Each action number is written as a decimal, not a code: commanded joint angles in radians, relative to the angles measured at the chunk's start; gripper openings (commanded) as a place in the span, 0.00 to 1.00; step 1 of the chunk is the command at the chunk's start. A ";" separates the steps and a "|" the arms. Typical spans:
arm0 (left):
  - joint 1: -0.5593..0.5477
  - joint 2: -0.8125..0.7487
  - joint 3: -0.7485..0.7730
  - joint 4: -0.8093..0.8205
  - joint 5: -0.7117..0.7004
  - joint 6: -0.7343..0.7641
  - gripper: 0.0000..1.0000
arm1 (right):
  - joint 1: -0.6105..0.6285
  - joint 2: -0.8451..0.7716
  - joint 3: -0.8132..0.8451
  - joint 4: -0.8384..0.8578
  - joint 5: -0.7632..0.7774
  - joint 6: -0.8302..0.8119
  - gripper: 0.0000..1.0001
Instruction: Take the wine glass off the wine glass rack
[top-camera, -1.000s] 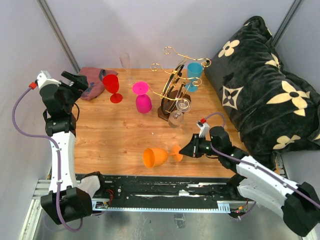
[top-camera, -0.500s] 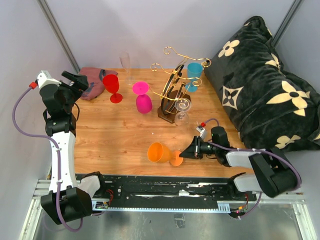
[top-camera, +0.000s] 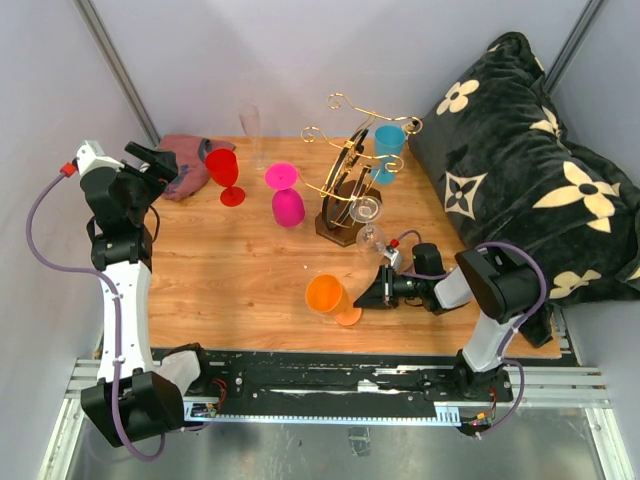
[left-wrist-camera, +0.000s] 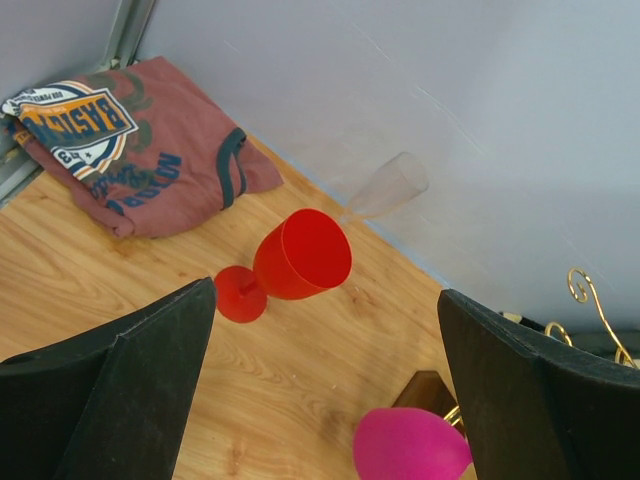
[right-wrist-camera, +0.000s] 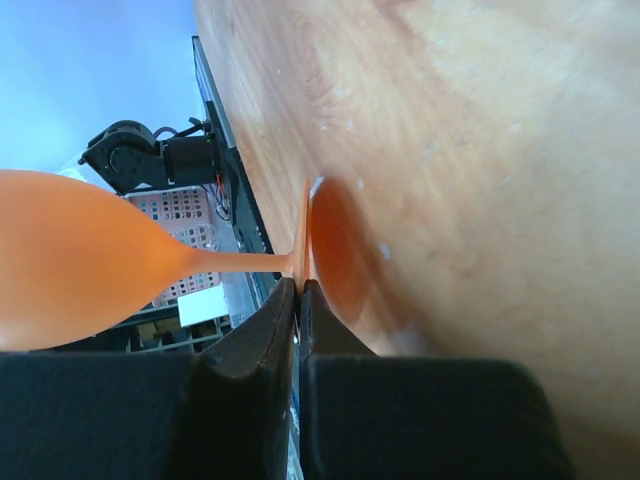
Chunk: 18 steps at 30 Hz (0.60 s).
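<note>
The right pincer lies low over the table with its fingers pressed together on the rim of the foot of the orange wine glass. The stem and bowl reach out ahead of the tips. The foot sits right at the wood; whether it touches cannot be told. Off to this pincer's side, toward the far edge and near, stands the wine glass rack, apart from the orange glass, with a clear glass and a blue glass on its gold arms. Well away, the left pincer hangs with its fingers wide apart and nothing between them. Ahead of it stands a red glass, beside a folded shirt.
</note>
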 joint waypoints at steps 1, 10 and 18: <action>0.004 0.003 0.007 0.023 0.022 0.019 0.98 | -0.054 0.109 0.046 0.045 -0.031 -0.079 0.03; 0.004 0.012 0.008 0.023 0.029 0.018 0.98 | -0.089 0.119 0.098 -0.250 0.059 -0.291 0.11; 0.003 0.011 0.008 0.025 0.028 0.019 0.98 | -0.112 0.076 0.121 -0.417 0.151 -0.364 0.20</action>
